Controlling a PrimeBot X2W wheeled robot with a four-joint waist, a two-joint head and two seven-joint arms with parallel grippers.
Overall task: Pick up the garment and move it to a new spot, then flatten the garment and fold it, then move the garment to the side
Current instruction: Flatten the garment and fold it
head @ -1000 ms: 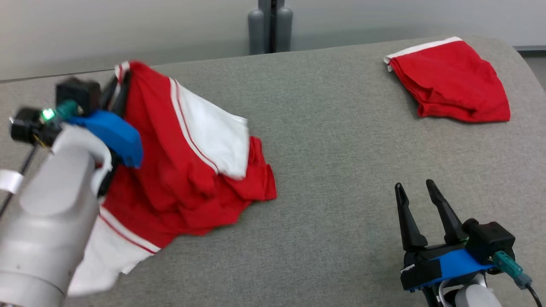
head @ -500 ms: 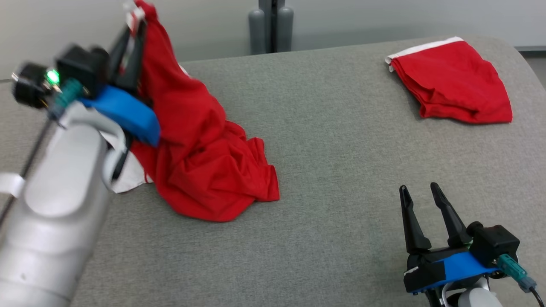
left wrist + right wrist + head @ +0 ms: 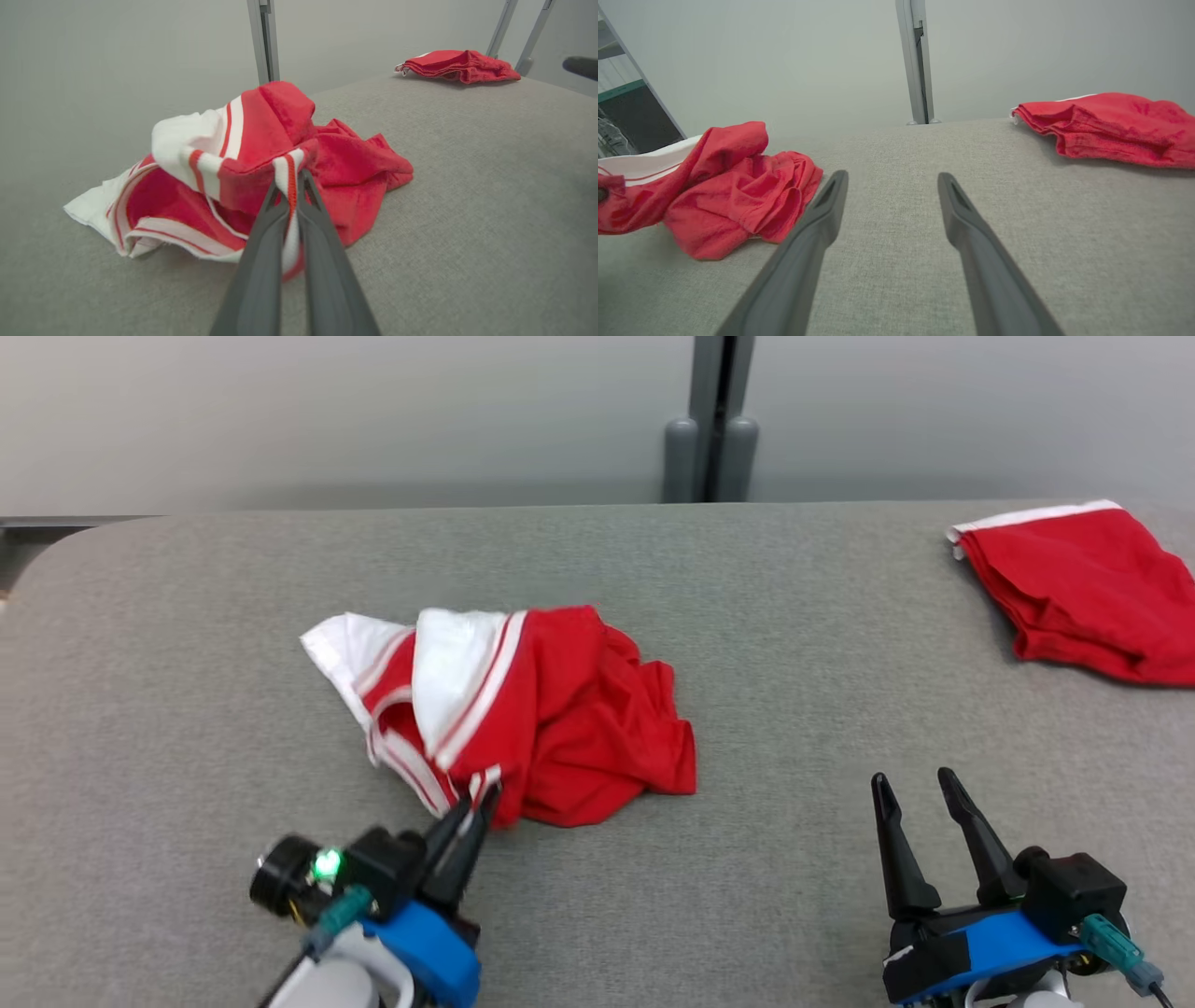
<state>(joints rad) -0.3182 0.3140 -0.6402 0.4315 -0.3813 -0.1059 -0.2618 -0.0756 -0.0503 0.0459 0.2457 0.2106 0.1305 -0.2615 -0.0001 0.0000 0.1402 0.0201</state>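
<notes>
The garment, red with white panels and striped trim, lies crumpled on the grey table, left of centre. My left gripper sits low at its near edge, shut on the striped white and red hem. The left wrist view shows that hem pinched between the fingers, with the rest of the garment heaped just beyond. My right gripper rests at the lower right, open and holding nothing, well apart from the cloth. In the right wrist view, the garment lies to the left of the open right gripper.
A second red garment with a white band lies folded at the table's far right corner, also seen as a red bundle and a red heap. A grey post stands behind the table.
The camera has shifted. My left gripper came down from high at the left to the table's near side, and the hanging garment has settled into a heap, still gripped. The right gripper moved a little to the left.
</notes>
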